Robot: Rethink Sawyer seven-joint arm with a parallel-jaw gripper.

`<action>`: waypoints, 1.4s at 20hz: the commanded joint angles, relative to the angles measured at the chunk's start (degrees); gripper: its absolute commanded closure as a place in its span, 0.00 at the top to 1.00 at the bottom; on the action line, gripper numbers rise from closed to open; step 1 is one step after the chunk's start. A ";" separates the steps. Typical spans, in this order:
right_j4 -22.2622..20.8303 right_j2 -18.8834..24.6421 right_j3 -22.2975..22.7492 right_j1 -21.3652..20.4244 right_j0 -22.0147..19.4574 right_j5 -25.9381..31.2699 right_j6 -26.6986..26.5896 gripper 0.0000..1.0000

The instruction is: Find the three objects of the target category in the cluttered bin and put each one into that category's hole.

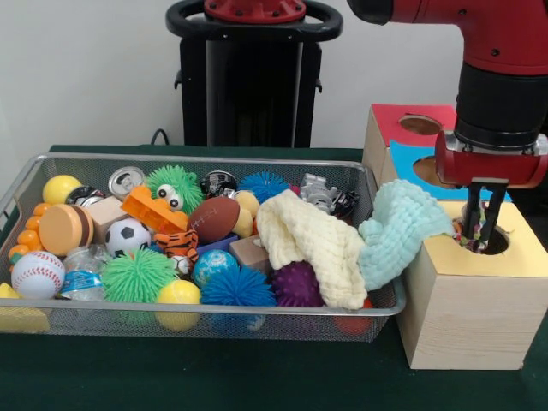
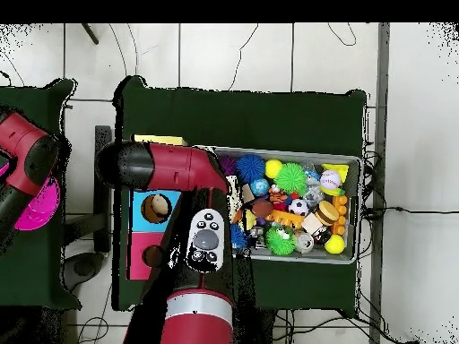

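Gripper (image 1: 481, 224) sat low over the round hole (image 1: 490, 241) in the yellow-topped wooden box (image 1: 467, 312), 2 dark thin fingers (image 1: 473, 210) set narrow and dipping into the opening. Something multicoloured and beaded showed between the tips at the hole's rim; couldn't tell if it was actually clamped.

Wire mesh bin (image 1: 214, 321) held the clutter:
- cream waffle-knit cloth (image 1: 312, 244) bunched at the right end
- pale mint terry cloth (image 1: 398, 227) draped over the bin's right rim, touching the wooden box
- spiky rubber balls: green (image 1: 137, 274), blue (image 1: 238, 287), purple (image 1: 297, 284)
- smooth white baseball with red stitching (image 1: 36, 274)
- small black-and-white soccer ball (image 1: 128, 235)
- brown mini football (image 1: 214, 219)
- glossy yellow ball (image 1: 62, 188)
- metal can end-on (image 1: 126, 180)
- fuzzy green toy with googly eyes (image 1: 175, 187)

Behind the yellow box: a blue-topped box (image 1: 409, 161) and a red-topped box (image 1: 402, 122), each with 1 round hole, light raw wood sides.

Table was covered in dark green cloth (image 1: 171, 377). Plain white wall behind. Overhead view showed the red arm (image 2: 170, 168) crossing over the boxes, pale tiled floor (image 2: 233, 54) around the table, cables trailing on it.
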 commanded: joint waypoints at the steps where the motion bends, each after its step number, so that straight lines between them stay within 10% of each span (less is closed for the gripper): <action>1: 1.25 1.59 2.81 2.51 -2.13 8.33 10.90 0.00; 28: 0.95 1.94 -0.55 7.55 -2.09 -8.49 10.67 0.00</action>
